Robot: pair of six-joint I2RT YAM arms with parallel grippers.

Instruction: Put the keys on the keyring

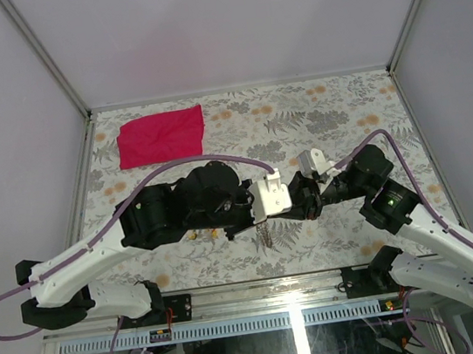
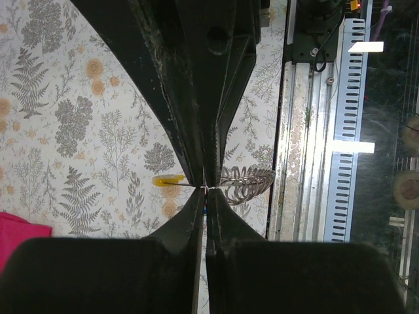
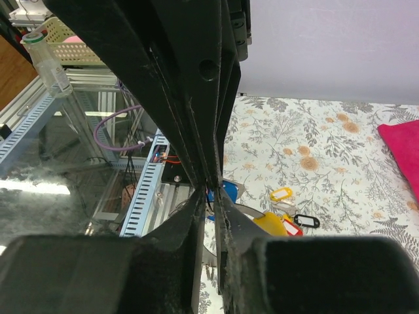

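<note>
My left gripper (image 1: 264,215) and right gripper (image 1: 301,207) meet tip to tip above the near middle of the table. In the left wrist view the left gripper (image 2: 207,188) is shut on the thin keyring wire. The silvery chain (image 2: 250,183) hangs on one side and a yellow-headed key (image 2: 169,180) sticks out on the other. The chain (image 1: 265,236) dangles below the left gripper in the top view. In the right wrist view the right gripper (image 3: 213,193) is still closing, with a blue-headed key (image 3: 230,191) beyond its tips. Loose yellow (image 3: 281,193), black (image 3: 306,221) and red (image 3: 292,227) keys lie on the table.
A red cloth (image 1: 161,136) lies at the far left of the floral table (image 1: 334,119). Some loose keys (image 1: 209,232) lie under the left arm. The metal rail (image 1: 279,290) runs along the near edge, close below the grippers. Walls enclose the other sides.
</note>
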